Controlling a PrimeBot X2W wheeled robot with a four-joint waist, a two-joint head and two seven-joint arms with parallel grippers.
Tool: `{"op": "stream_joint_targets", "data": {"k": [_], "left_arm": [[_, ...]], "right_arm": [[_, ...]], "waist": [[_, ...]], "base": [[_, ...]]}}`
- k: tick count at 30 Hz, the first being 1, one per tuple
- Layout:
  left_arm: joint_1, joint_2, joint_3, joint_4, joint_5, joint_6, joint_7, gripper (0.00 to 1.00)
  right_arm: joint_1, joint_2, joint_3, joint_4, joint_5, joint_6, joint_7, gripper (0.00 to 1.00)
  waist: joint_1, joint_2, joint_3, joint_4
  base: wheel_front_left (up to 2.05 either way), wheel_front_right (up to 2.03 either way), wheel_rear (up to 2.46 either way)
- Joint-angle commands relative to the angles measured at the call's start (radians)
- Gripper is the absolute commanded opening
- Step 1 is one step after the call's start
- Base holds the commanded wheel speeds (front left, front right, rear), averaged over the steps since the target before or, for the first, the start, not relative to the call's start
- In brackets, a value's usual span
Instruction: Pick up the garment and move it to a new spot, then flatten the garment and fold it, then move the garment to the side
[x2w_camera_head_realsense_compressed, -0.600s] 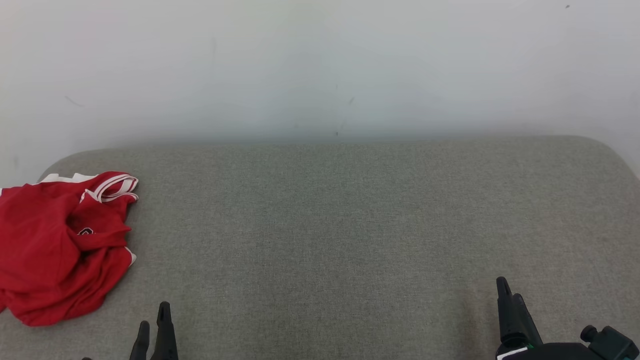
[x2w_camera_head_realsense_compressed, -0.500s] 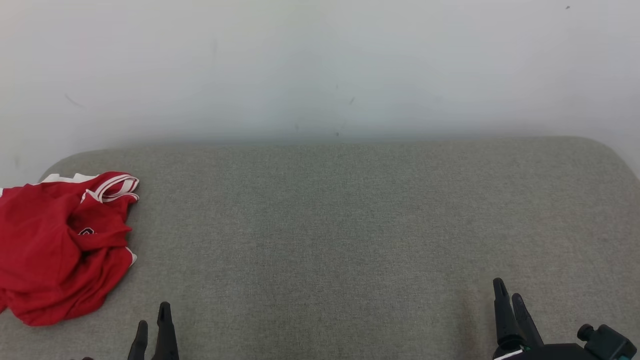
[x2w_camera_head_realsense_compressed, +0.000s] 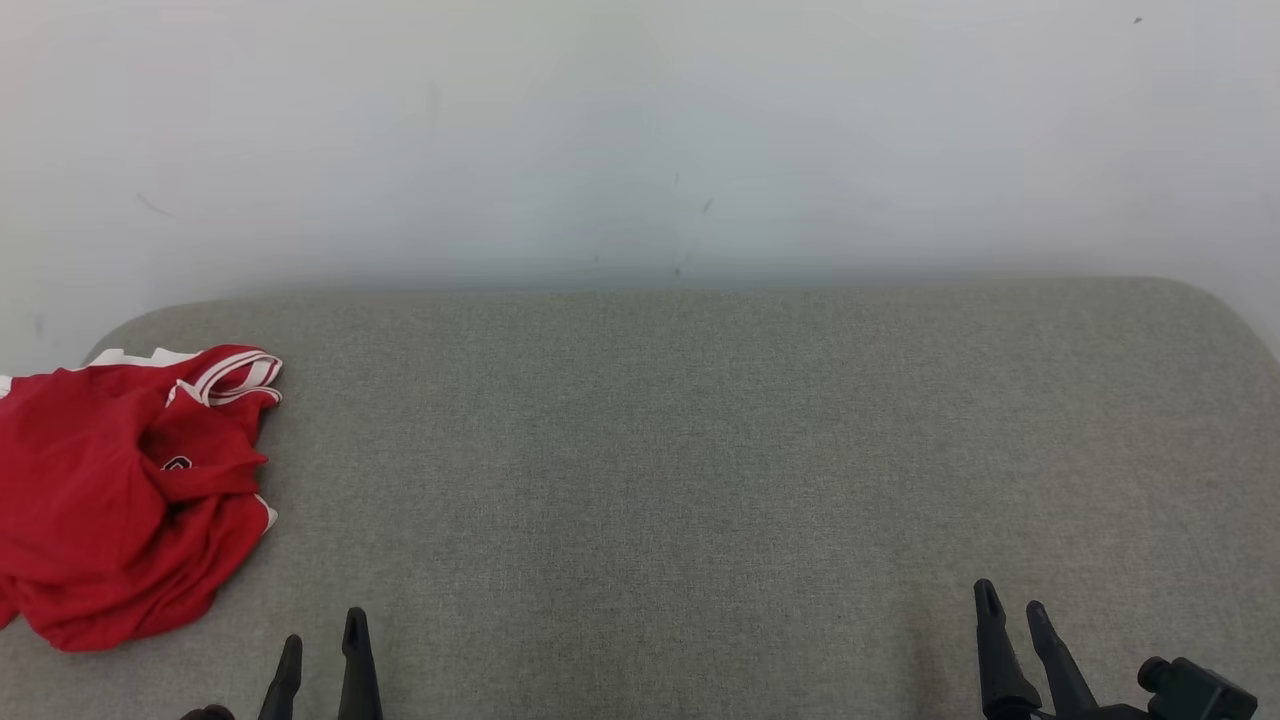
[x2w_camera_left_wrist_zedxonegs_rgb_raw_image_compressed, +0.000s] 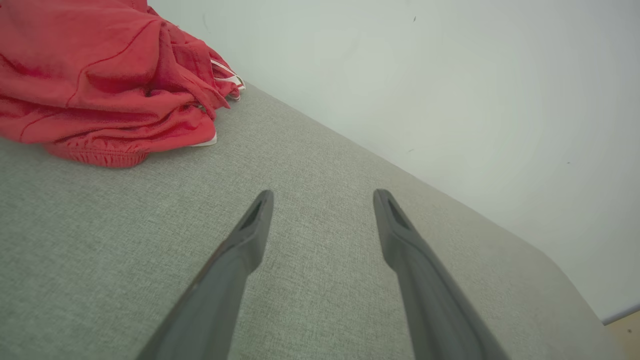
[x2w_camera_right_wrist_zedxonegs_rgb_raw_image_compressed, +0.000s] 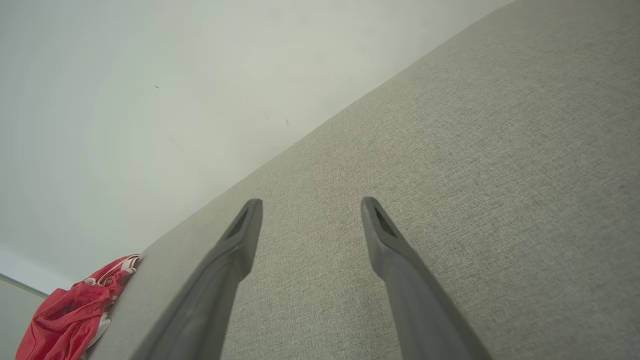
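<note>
Head view, read from the left: the garment (x2w_camera_head_realsense_compressed: 120, 490), a red shirt with white-trimmed edges, lies crumpled in a heap at the left end of the grey padded surface (x2w_camera_head_realsense_compressed: 680, 450), part of it running off the picture's left edge. Nothing touches it. Just right of it and nearer the robot, the left gripper (x2w_camera_head_realsense_compressed: 322, 628) pokes up from the bottom edge, well apart from the cloth; the left wrist view shows its two fingers spread wide with nothing between them and the heap up to their left. The middle of the surface is bare cloth backed by a pale wall (x2w_camera_head_realsense_compressed: 640, 130). At the lower right the right gripper (x2w_camera_head_realsense_compressed: 1010, 596) also stands with its fingers parted wide and empty, far from the shirt, which its wrist view catches only as a small red lump at the far end. By my reading the task has hardly begun: the shirt is not yet picked up, so the move to a new spot, the flattening, the folding and the setting aside all remain. Against the picture from just over half a second ago, the right gripper sits lower in the view and its fingers look more spread, and the left gripper has edged slightly right. The shirt's tiny shift matches that of the whole picture, so the camera moved, not the cloth.
</note>
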Motion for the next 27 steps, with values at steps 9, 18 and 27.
{"op": "stream_joint_targets", "data": {"k": [9,18,27], "left_arm": [[0.011,0.006,-0.014,-0.006,0.147,0.004,-0.032,1.00],[0.015,0.006,-0.019,0.000,0.233,-0.001,-0.052,1.00],[0.023,0.007,-0.026,0.006,0.292,0.000,-0.068,1.00]], "right_arm": [[0.015,-0.001,-0.005,-0.018,-0.119,0.004,-0.005,1.00],[0.027,0.004,-0.007,-0.026,-0.206,0.004,-0.006,1.00],[0.037,0.007,-0.001,-0.031,-0.271,0.004,-0.012,1.00]], "waist": [[0.0000,0.0000,-0.004,0.002],[0.0000,0.0000,-0.009,0.002],[0.0000,0.0000,-0.016,-0.001]], "base": [[0.00,0.00,0.00],[0.00,0.00,0.00],[0.00,0.00,0.00]]}}
